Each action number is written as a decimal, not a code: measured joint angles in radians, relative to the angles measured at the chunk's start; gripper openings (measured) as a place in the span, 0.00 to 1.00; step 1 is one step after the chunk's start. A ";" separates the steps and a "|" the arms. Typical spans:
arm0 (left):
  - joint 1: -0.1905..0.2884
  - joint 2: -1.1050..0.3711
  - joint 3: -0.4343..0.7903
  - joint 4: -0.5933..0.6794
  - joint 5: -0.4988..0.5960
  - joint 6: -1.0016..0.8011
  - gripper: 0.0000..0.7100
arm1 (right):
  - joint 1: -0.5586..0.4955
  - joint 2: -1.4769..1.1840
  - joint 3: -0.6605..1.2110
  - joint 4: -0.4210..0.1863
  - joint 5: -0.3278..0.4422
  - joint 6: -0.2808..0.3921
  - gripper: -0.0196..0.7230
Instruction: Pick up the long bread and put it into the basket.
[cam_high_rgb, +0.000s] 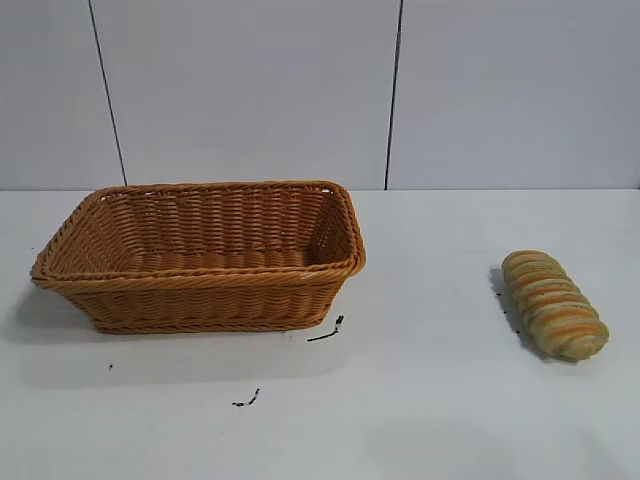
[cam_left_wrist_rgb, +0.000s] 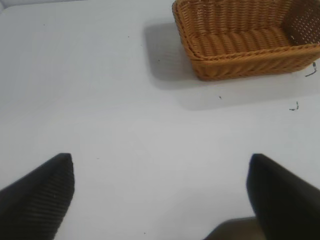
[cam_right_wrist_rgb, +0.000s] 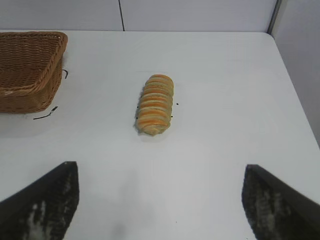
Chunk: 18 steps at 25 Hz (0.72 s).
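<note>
bread: oblong tan loaf (cam_high_rgb: 554, 304), orange-banded ridges, lying flat on table, well apart from basket
basket: orange-brown wicker basket (cam_high_rgb: 200, 258), empty
right gripper (cam_right_wrist_rgb: 160, 200): I see jaws wide, nothing held, bread ahead, lined up for approach
left gripper (cam_left_wrist_rgb: 160, 195): wide, idle

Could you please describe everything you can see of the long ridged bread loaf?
The oblong tan bread loaf with spiral ridges is banded pale beige and orange-brown. It lies flat on the white table, well apart from the orange-brown woven wicker basket. Nothing but the table touches it.
</note>
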 joint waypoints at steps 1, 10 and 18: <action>0.000 0.000 0.000 0.000 0.000 0.000 0.98 | 0.000 0.000 0.000 0.000 0.000 0.000 0.85; 0.000 0.000 0.000 0.000 0.000 0.000 0.98 | 0.000 0.000 0.000 0.000 0.000 0.000 0.85; 0.000 0.000 0.000 0.000 0.000 0.000 0.98 | 0.000 0.225 -0.051 0.001 0.010 0.000 0.96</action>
